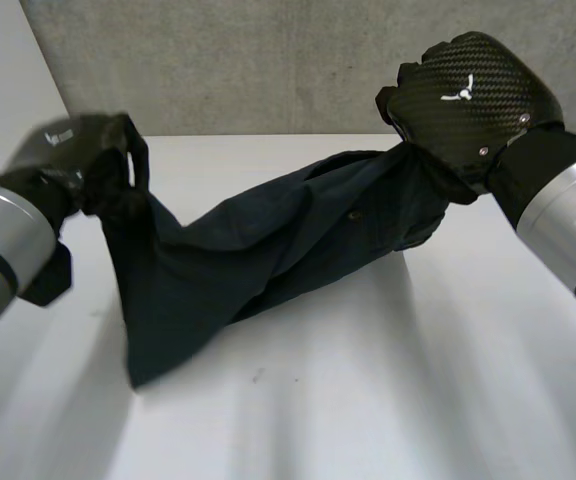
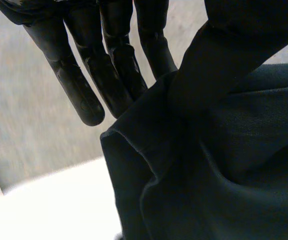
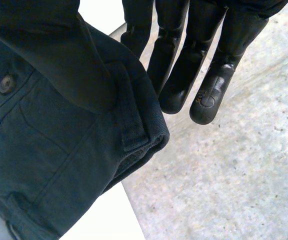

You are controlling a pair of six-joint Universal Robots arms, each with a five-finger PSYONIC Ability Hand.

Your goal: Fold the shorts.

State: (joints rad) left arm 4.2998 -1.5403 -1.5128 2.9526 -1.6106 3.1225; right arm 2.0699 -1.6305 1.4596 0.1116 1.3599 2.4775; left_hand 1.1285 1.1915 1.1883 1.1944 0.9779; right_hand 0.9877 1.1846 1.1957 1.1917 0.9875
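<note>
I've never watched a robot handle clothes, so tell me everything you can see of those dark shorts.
The shorts are dark navy woven cloth, cotton-like, with a waistband, stitched seams and a small button. They hang stretched and creased between the left hand and right hand, each pinching one end. The lowest part hangs above the white table.

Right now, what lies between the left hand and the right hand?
In the head view, the dark shorts span the gap, pinched by the left hand and the right hand, hanging above the white table.
</note>
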